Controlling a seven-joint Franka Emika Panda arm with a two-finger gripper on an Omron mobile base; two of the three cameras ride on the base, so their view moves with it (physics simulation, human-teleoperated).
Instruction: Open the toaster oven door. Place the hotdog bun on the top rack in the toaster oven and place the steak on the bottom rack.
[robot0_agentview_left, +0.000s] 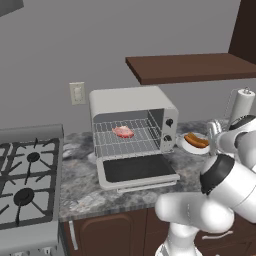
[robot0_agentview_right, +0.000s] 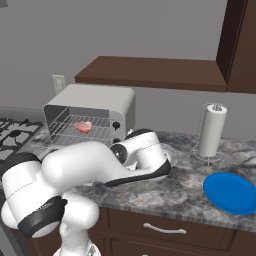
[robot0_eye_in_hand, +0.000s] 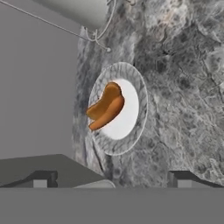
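The hotdog bun (robot0_eye_in_hand: 105, 107) lies on a white shallow dish (robot0_eye_in_hand: 131, 127) with a patterned grey rim, tan bread curved around an orange-red sausage. The dish sits on the mottled grey stone desk (robot0_eye_in_hand: 183, 87), just right of the toaster oven (robot0_agentview_left: 132, 100) and apart from it. In the hand view the pincer (robot0_eye_in_hand: 109, 179) hangs above the dish, its two dark tips spread wide with nothing between them — open stone lies around the dish on the side away from the oven.

The toaster oven door (robot0_agentview_left: 137, 170) is dropped flat, its dark glass facing up and its pale bar handle at the front edge, close to the desk's lip. Inside, the steak (robot0_agentview_left: 123, 132) — a flat pink-red oval — rests on a thin silver wire rack (robot0_agentview_left: 127, 140); which of the two racks I cannot tell.

A paper towel roll (robot0_agentview_right: 212, 131) stands upright on a wire holder near the wall, and a round blue plate (robot0_agentview_right: 231, 193) lies near the desk's front edge. A black-grated stove (robot0_agentview_left: 25, 185) adjoins the desk on the left, and a dark wooden shelf (robot0_agentview_left: 190, 67) hangs above.
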